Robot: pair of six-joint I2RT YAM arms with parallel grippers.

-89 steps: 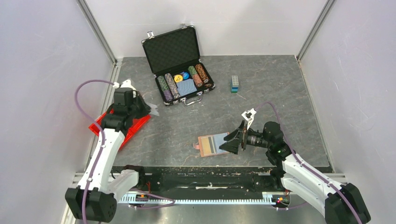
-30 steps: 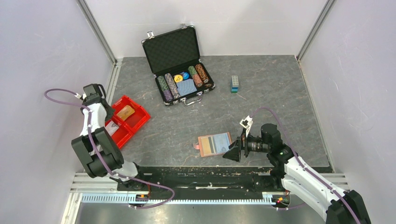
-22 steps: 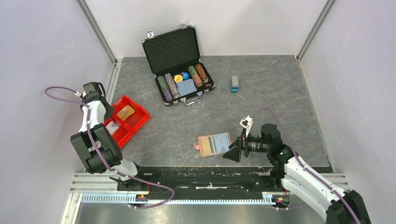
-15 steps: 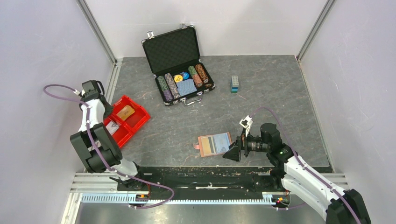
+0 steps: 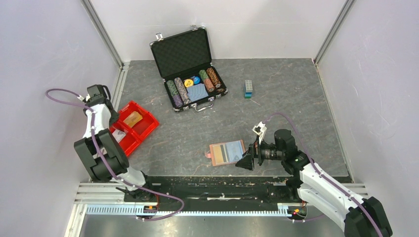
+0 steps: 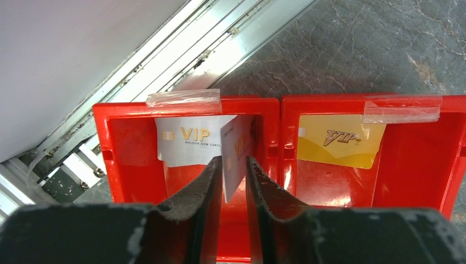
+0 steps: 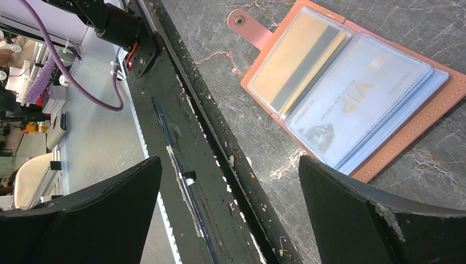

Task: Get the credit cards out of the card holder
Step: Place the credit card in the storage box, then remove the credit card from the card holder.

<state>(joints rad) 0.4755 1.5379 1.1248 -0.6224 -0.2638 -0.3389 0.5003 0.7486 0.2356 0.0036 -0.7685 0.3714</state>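
Observation:
The brown card holder lies open on the table near the front edge. Its clear sleeves hold an orange card with a black stripe and a pale blue VIP card. My right gripper hangs wide open and empty just right of the holder, over the table's front edge. My left gripper is over the red bin. Its jaws stand slightly apart with a white card on edge between them, a gap showing on the right. Another white VIP card and a yellow card lie in the bin.
An open black poker-chip case stands at the back. A small blue-green block stack sits to its right. The red bin is by the left wall. A black rail runs along the front edge.
My left jaws have parted around the white card over the bin. The right gripper has shifted only slightly and stays wide open.

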